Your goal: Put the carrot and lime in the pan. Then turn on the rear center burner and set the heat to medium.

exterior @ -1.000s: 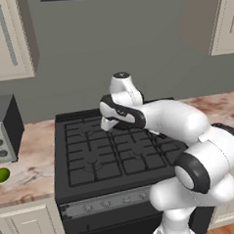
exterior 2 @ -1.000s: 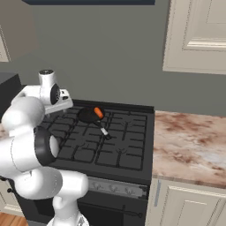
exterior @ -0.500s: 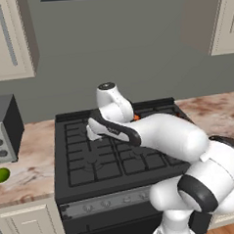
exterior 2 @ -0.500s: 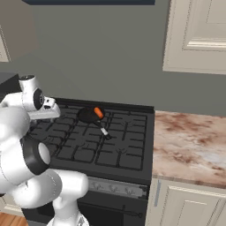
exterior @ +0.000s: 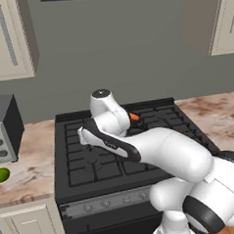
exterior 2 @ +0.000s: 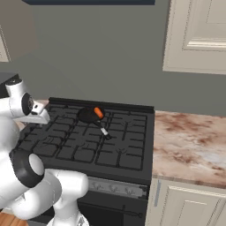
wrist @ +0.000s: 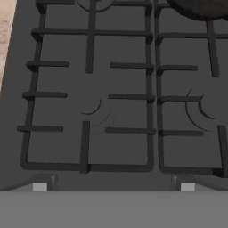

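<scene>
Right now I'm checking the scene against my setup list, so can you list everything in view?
Carrot: one, orange, lying in the pan.
Pan: one, black, on the stove's rear grates, handle toward the front.
Lime: one, green, on the counter left of the stove.
Stove: one, black, between the counters.
Toaster: one, grey and black, on the left counter.
Counters: two, mottled pink-brown.
Cabinets: cream, above and below.
Gripper: one, white, open over the stove's left side.

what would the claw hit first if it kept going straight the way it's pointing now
Most likely the black stove grate: the open claw looks straight down onto it with nothing between. How far above it hangs is unclear.
</scene>
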